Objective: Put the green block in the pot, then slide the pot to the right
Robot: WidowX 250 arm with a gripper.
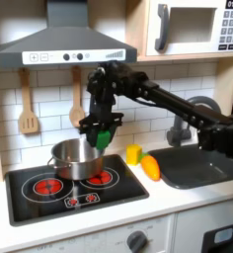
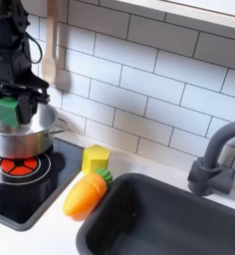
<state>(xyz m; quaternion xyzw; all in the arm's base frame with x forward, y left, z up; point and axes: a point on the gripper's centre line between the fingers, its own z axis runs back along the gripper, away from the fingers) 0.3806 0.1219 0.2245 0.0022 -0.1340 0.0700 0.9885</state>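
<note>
The silver pot point(image 1: 75, 158) point(image 2: 20, 132) stands on the black toy stovetop point(image 1: 49, 198), between the two red burner rings. Just above the pot's right rim in the first exterior view hangs the green block point(image 1: 104, 136) point(image 2: 7, 108). My gripper point(image 1: 102, 130) point(image 2: 9, 104) is shut on the green block, its black fingers on either side of it. In the second exterior view the green block sits over the pot's opening at the far left.
A yellow block point(image 1: 134, 153) point(image 2: 95, 157) and an orange carrot toy point(image 1: 150, 167) point(image 2: 85, 191) lie on the counter right of the stove. A dark sink point(image 1: 193, 165) point(image 2: 169, 219) with a grey tap point(image 2: 214, 159) is further right. Wooden utensils point(image 1: 29, 104) hang on the tiled wall.
</note>
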